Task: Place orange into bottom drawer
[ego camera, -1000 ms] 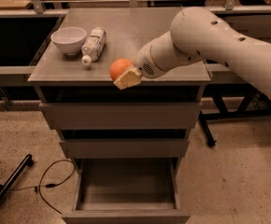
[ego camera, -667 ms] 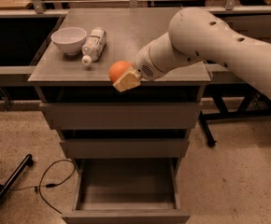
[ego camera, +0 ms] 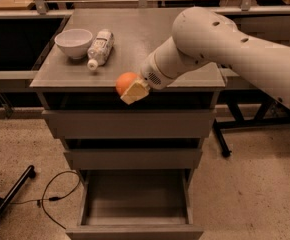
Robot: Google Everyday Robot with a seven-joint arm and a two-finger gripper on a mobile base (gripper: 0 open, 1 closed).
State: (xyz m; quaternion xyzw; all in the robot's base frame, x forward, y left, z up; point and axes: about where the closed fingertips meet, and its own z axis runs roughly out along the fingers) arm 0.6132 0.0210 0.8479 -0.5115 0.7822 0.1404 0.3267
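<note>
The orange is small and round, held in my gripper at the front edge of the grey cabinet top, just past the edge and above the drawers. The gripper's pale fingers close around the fruit's right and lower side. The bottom drawer is pulled open below, its shallow grey interior bare. The two wider drawers above it are shut.
A white bowl and a clear plastic bottle lying on its side sit at the left of the cabinet top. A black cable and a dark chair leg lie on the floor at left. A black table frame stands at right.
The gripper with the orange has shifted slightly forward and down, from over the cabinet top's front edge to just past it.
</note>
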